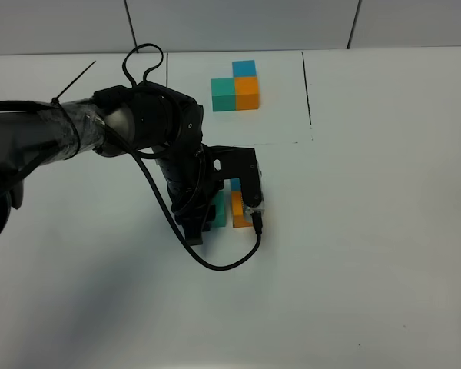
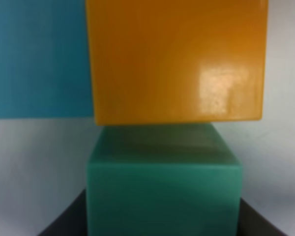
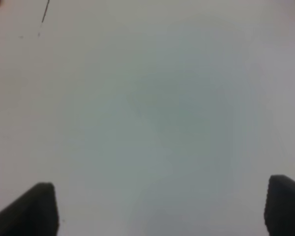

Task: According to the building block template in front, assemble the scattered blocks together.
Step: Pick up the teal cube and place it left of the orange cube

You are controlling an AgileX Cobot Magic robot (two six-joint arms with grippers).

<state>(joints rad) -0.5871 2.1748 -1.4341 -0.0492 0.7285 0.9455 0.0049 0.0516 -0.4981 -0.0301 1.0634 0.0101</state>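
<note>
Below the building block template (image 1: 237,85), the scattered blocks sit bunched to copy its L: orange cube (image 1: 237,209) just off teal cube (image 1: 217,213), blue cube (image 1: 236,184) behind. The left gripper (image 1: 203,223) looks clenched on the teal cube, probably nudging it flush. The right gripper (image 3: 157,206) idles spread over bare table (image 3: 152,98).

Left gripper (image 1: 207,219) closed, pointing down; right gripper (image 3: 157,209) spread wide
</note>
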